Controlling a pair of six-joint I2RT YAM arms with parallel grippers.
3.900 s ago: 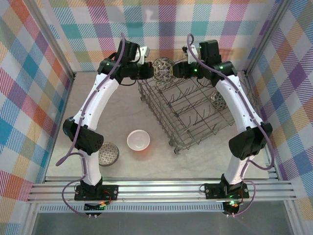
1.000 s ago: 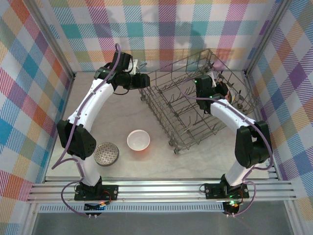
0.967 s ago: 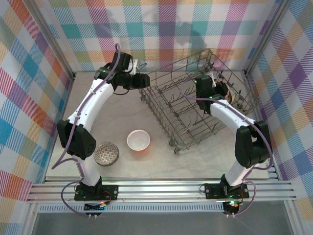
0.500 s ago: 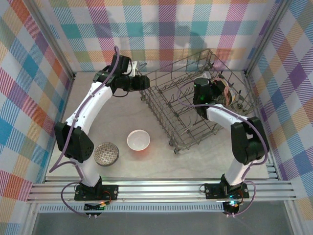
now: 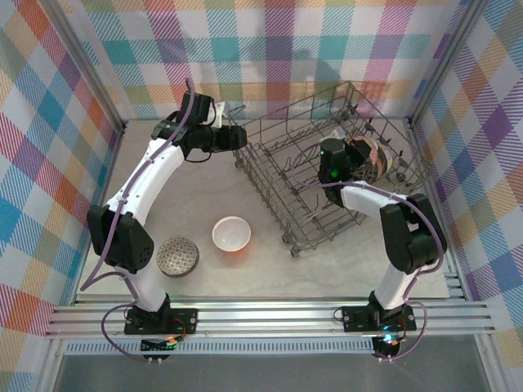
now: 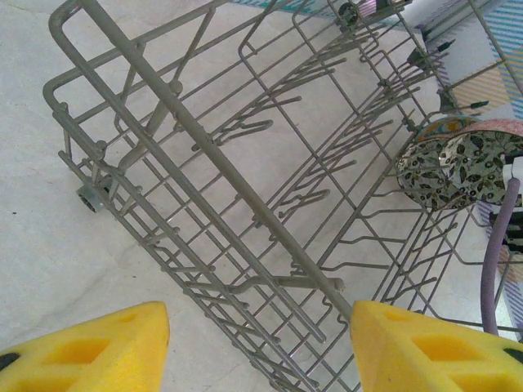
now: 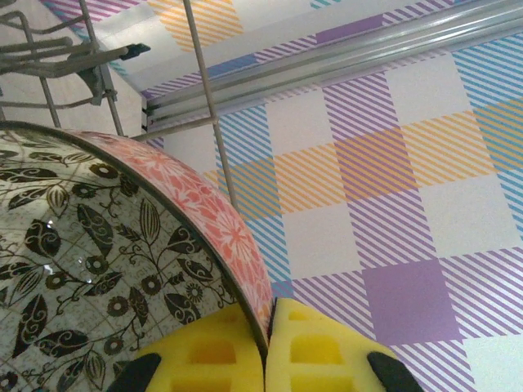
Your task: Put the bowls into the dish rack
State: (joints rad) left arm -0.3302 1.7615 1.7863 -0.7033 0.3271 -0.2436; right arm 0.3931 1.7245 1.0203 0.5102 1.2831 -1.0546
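Observation:
The dish rack (image 5: 282, 184) is a grey wire basket standing at the back right of the table. My right gripper (image 5: 353, 158) is inside its right end, shut on the rim of a dark floral bowl (image 5: 365, 155) that stands on edge among the tines. In the right wrist view the yellow pads (image 7: 315, 351) pinch that bowl's (image 7: 82, 245) orange-red rim. My left gripper (image 5: 239, 135) hovers open and holding nothing by the rack's back left corner; its view looks along the rack (image 6: 204, 155) to the floral bowl (image 6: 462, 167). A white-inside orange bowl (image 5: 231, 234) and a grey mosaic bowl (image 5: 177, 256) rest on the table.
Checked walls close in the table on three sides, with the right one just behind the rack's right end. An aluminium rail (image 5: 270, 314) runs along the near edge. Bare tabletop (image 5: 204, 188) lies between the rack and the two loose bowls.
A few seconds ago both grippers held the floral bowl over the rack's back left corner. The right one has since carried it to the rack's right end, sinking well down; the left drew back.

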